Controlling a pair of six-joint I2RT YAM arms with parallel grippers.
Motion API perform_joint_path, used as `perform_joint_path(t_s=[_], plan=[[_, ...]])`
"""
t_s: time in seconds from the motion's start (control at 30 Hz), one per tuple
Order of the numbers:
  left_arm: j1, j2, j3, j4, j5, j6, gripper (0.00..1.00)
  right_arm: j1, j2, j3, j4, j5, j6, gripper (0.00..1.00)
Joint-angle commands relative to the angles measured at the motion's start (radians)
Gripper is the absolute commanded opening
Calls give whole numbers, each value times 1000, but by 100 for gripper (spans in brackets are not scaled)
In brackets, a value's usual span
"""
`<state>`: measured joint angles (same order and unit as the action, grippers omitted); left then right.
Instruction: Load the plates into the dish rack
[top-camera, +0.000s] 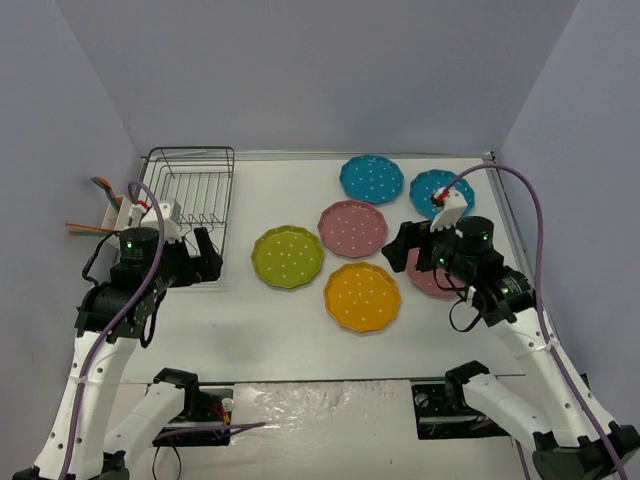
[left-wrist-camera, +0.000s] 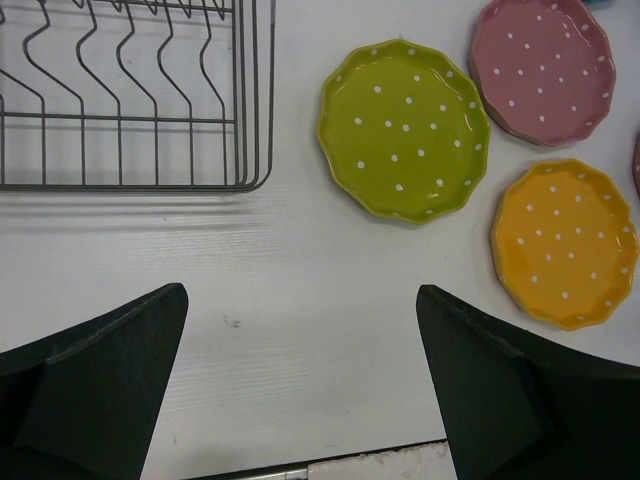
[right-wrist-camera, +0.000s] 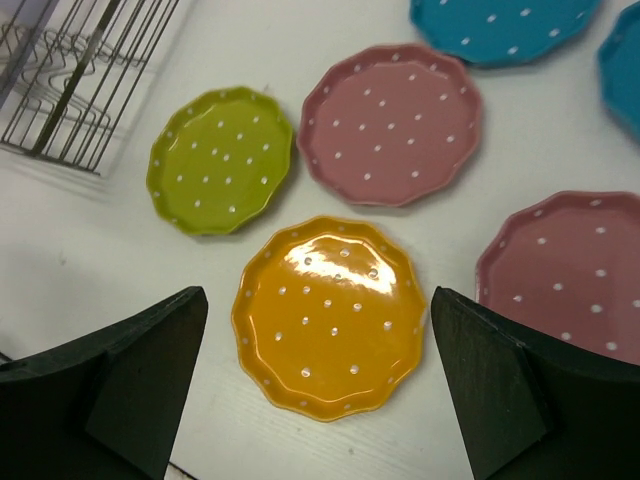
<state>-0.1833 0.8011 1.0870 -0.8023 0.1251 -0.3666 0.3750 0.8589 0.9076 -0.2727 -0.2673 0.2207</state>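
The six plates lie flat on the table (top-camera: 250, 335), all to the right of the dish rack (top-camera: 190, 195), which stands at the far left of the table. The yellow-green plate (top-camera: 287, 256) is nearest the rack. The orange plate (top-camera: 362, 296) lies just right of it and closer to the arm bases, and a pink plate (top-camera: 352, 228) lies behind these two. One teal plate (top-camera: 371, 178) sits farthest back, with a second teal plate (top-camera: 428, 188) beside it, partly covered by the right arm. The second pink plate (right-wrist-camera: 570, 270) lies right of the orange plate, not touching it. The left claw (left-wrist-camera: 300, 300) hangs over bare table just off the rack's near corner, jaws fully spread, holding nothing. The right claw (right-wrist-camera: 318, 300) hangs near the second pink plate, jaws wide apart, gripping nothing.
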Motion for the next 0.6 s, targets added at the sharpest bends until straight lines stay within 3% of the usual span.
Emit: perform_joint_path(t_s=[0.0, 0.23, 0.57], plan=[[-10, 63, 64, 87, 66, -61, 97, 181, 72, -61, 86, 140, 27, 91], [-26, 116, 53, 103, 84, -86, 97, 431, 217, -171, 165, 341, 63, 88], [-95, 170, 27, 135, 85, -146, 97, 630, 461, -200, 259, 416, 104, 67]])
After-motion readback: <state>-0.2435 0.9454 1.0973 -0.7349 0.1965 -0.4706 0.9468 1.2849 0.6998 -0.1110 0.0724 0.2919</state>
